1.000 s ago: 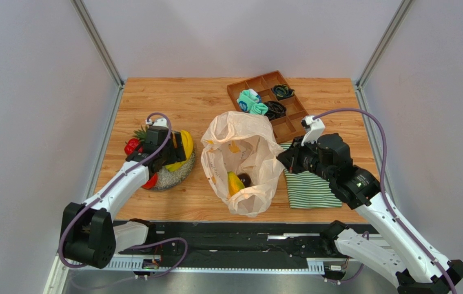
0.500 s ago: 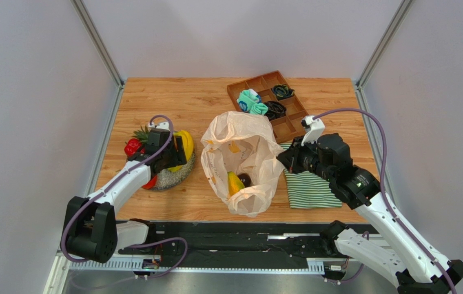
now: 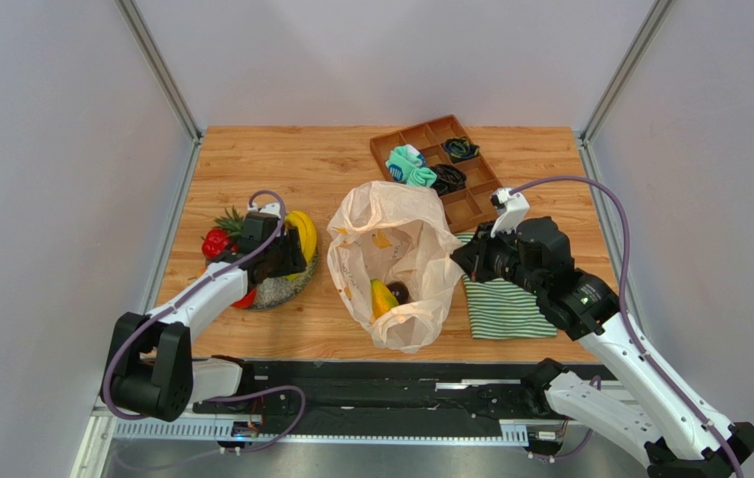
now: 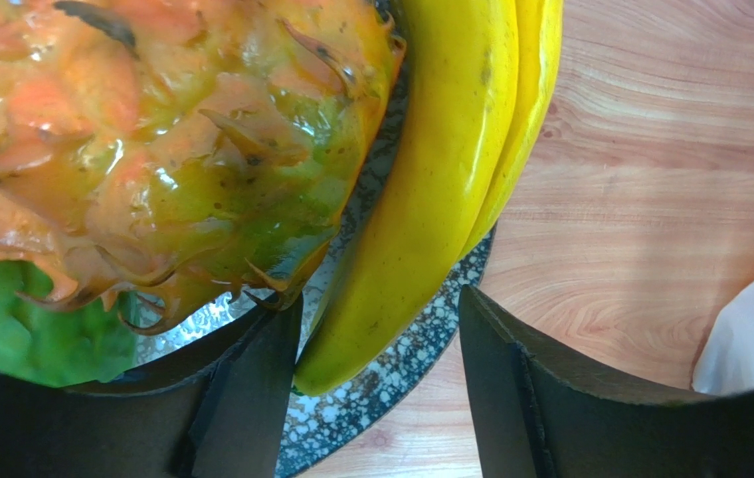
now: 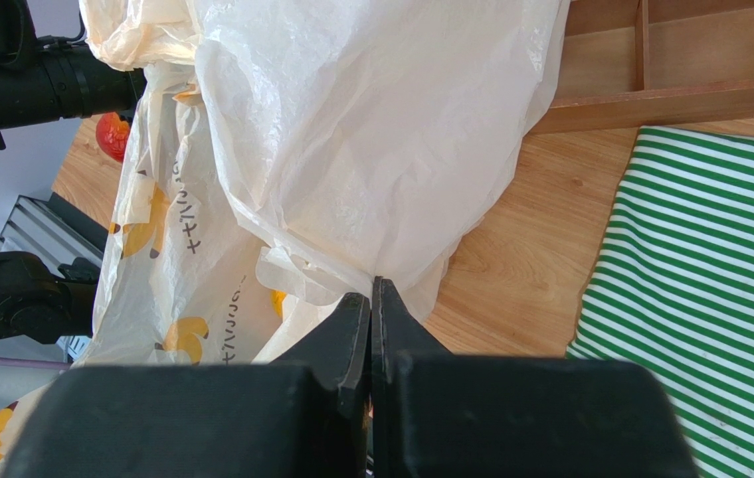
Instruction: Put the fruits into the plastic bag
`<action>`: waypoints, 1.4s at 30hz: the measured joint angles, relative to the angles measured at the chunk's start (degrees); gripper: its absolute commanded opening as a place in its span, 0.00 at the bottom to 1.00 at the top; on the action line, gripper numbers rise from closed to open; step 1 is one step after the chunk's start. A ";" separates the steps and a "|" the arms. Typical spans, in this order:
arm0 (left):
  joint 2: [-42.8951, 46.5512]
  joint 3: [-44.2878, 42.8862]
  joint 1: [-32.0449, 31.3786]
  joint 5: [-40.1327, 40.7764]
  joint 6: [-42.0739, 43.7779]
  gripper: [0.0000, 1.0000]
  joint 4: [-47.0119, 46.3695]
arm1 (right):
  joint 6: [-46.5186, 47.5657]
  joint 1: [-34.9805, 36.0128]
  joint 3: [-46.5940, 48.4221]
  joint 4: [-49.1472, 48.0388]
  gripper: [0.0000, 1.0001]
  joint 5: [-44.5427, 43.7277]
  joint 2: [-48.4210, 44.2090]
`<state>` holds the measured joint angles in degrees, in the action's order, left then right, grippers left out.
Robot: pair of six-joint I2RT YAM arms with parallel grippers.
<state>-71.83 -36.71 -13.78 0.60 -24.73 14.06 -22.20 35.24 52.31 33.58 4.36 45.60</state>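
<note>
**Which fruit have you got?**
None gripped yet. My left claw (image 4: 376, 304) stands wide, one finger on either side of the banana's (image 4: 431, 179) lower tip. As far as I can see, neither pad is pressing it.

**How would you take it well?**
I'd reach further along before closing, because that tip looks tapered and slick. I'd also keep my finger off the pineapple (image 4: 171, 129) lying right against it, then lift straight up from the speckled plate (image 4: 401, 368).

**What does it look like?**
It is glossy yellow and curved, with faint brown flecks and a seam that suggests two joined together. It lies on the plate near the worktop's (image 3: 321, 169) left edge.

**And the bag?**
My right claw (image 5: 371, 299) is pinched shut on the plastic bag's (image 3: 391, 259) rim. The bag sits mid-worktop toward the near edge, its mouth open. A yellow-orange fruit (image 3: 383, 297) and a dark one (image 3: 401, 292) lie inside.
</note>
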 measured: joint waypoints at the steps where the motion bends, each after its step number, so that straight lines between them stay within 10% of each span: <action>1: 0.00 0.04 0.00 -0.31 0.04 0.63 -0.07 | 0.00 0.00 0.00 0.00 0.00 0.00 0.00; 29: -0.90 0.81 0.07 -9.68 3.26 0.21 -4.31 | -0.42 0.00 0.00 0.00 0.00 0.02 0.00; 34: -0.94 0.81 0.07 -10.21 3.63 0.00 -4.55 | -0.48 0.00 0.00 0.00 0.00 0.02 0.00; 42: -0.92 0.81 0.33 -12.50 5.55 0.00 -5.07 | -0.57 0.00 0.00 0.00 0.00 0.02 0.00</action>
<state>-72.75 -35.90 -13.45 -11.90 -19.18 8.99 -22.76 35.24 52.31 33.58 4.38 45.60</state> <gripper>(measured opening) 0.319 0.005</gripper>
